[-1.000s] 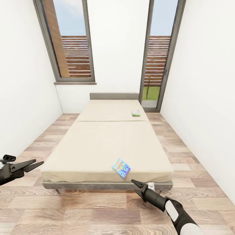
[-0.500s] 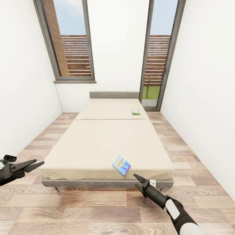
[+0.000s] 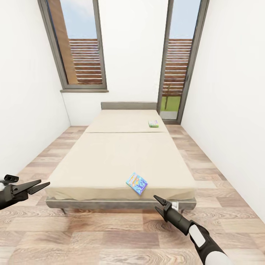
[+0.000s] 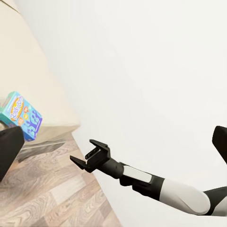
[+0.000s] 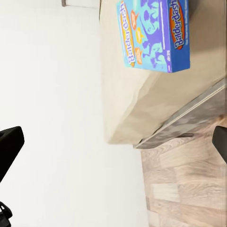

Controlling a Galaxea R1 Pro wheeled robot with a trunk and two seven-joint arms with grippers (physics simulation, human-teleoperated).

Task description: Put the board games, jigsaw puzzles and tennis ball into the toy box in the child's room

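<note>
From the head view, we judge the task barely begun on this side of the room: both board games lie on the bed (image 3: 121, 158), neither one held. The blue board game (image 3: 136, 183) sits near the bed's foot edge, just beyond and slightly left of our right gripper (image 3: 159, 205), close but not touching. The green-edged board game (image 3: 153, 123) lies well beyond it, up near the headboard. The right arm reaches forward and low, its fingers spread and empty, tips aimed toward the bed's foot edge. Our left gripper (image 3: 36, 186) hangs well off to the left of the bed over the wooden floor (image 3: 110, 239), jaws parted, nothing between them, the forearm roughly level. Table, toy box, puzzles and ball are not before us here, so all of that we count as left to do.

In the left wrist view, we look across at the right gripper (image 4: 86, 158), its fingers apart and bare, stretched out over the floor, with the blue board game (image 4: 21, 116) on the mattress edge a little past it.

In the right wrist view, the blue board game (image 5: 153, 33), reading "Balderdash", lies flat near the bed's corner, ahead of the fingers, and nothing sits between the dark fingertips at the frame's edges.
</note>
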